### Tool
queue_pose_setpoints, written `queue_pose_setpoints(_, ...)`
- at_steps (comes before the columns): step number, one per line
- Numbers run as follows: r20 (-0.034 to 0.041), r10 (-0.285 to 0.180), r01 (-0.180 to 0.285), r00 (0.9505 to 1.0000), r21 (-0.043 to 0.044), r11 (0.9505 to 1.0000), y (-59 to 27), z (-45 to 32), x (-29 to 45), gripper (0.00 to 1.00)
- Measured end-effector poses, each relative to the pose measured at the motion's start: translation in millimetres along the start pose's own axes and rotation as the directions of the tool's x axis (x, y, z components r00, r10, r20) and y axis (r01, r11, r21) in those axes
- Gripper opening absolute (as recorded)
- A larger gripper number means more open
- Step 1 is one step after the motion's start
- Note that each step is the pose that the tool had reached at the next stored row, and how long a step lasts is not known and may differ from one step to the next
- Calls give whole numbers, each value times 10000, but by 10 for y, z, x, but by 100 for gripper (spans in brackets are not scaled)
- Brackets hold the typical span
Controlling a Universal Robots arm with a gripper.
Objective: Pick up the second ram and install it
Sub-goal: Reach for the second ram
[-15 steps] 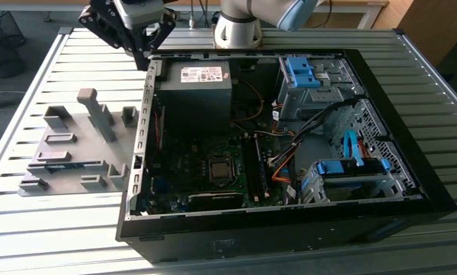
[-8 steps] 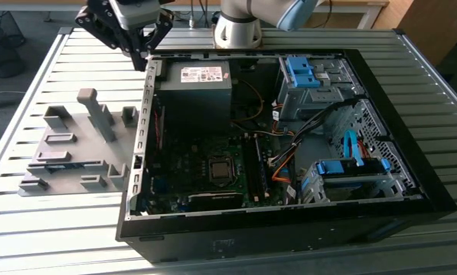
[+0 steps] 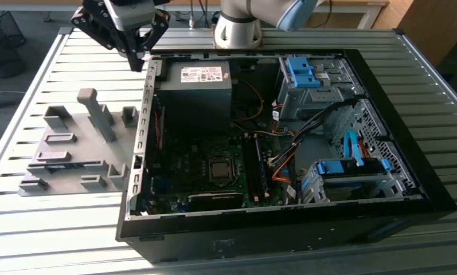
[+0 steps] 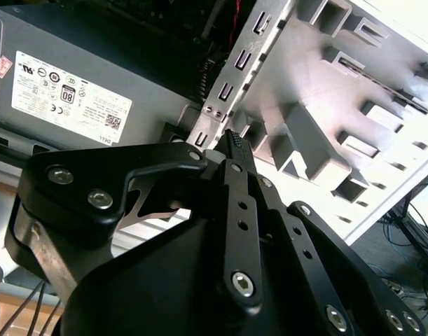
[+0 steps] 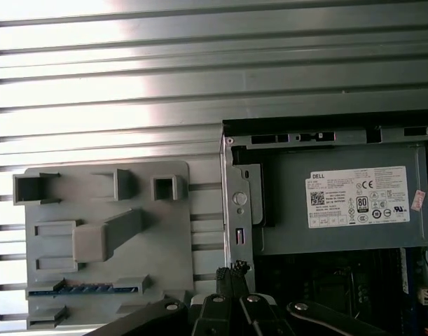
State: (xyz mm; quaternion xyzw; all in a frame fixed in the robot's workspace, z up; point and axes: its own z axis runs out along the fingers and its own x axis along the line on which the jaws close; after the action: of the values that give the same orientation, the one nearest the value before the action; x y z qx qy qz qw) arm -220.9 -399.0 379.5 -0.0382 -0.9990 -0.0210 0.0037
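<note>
Blue second ram (image 5: 87, 288) in grey fixture (image 5: 170, 241), first wrist view; jaws closed, empty.

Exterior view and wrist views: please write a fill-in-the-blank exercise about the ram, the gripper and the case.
The second ram, lying in the grey fixture, is ____ in colour.
The gripper is ____ and holds nothing.
The fixture lies beside the computer case, on the exterior view's ____.
Missing words: blue; shut; left.

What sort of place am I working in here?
Probably a robotics lab bench for PC assembly: an open desktop computer case lies on a slatted metal table, beside a grey fixture plate, with the robot arm's base behind it.
</note>
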Motion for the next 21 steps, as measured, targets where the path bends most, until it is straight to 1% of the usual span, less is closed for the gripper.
queue_pose_setpoints(9, -44, 2, -2, 10000, 2, 10000, -9, 16, 120, 11)
queue_pose_setpoints(21, -87, 4, -4, 10000, 5, 10000, -18, 31, 230, 11)
